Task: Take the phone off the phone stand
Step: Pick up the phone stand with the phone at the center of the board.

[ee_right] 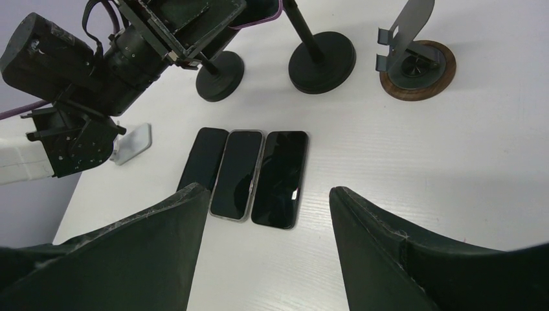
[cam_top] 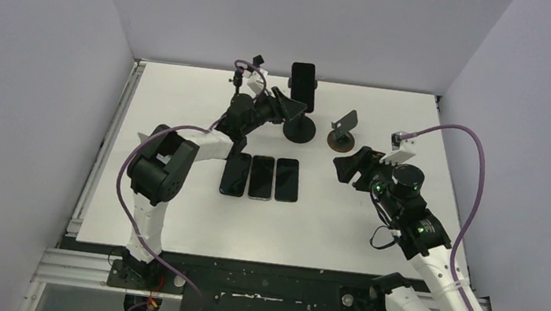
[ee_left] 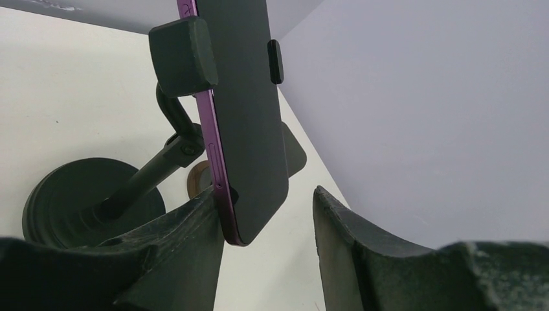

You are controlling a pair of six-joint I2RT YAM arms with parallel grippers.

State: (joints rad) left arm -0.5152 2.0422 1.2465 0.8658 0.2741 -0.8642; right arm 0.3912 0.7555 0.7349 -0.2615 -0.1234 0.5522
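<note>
PHONE IN THE CLAMP: The dark-glass phone with a purple metal edge (ee_left: 249,116) stood upright at the far side of the white surface (cam_top: 170,214). It was gripped at its long sides by the padded arms of a black gooseneck phone stand on a round base (ee_left: 182,57). The left gripper (ee_left: 265,197) had its jaws partly apart around the phone's free lower end. One finger (ee_left: 194,227) touched the purple edge near the bottom corner, and the other finger (ee_left: 343,227) stood clear of the glass with a gap showing. Nothing was held yet. The right gripper (ee_right: 265,190) hung well apart from the stand, jaws wide and empty, to the right of three dark phones lying side by side (ee_right: 239,172). A bare metal stand on a wooden disc (ee_right: 414,61) stood near by.

The phone looked like a stiff, dense slab: light enough for one arm, but slick on its glass face and liable to crack if dropped. The best hold appeared to be the end below the clamp pads, where the jaws already sat, pressing on the metal rim where possible. The clamp seemed likely to resist. A pull along the phone's length, out from between the pads, would probably free it more cleanly than a sideways tug. The stand's slim neck and small base suggested it could tilt or drag along if the grip slipped.
</note>
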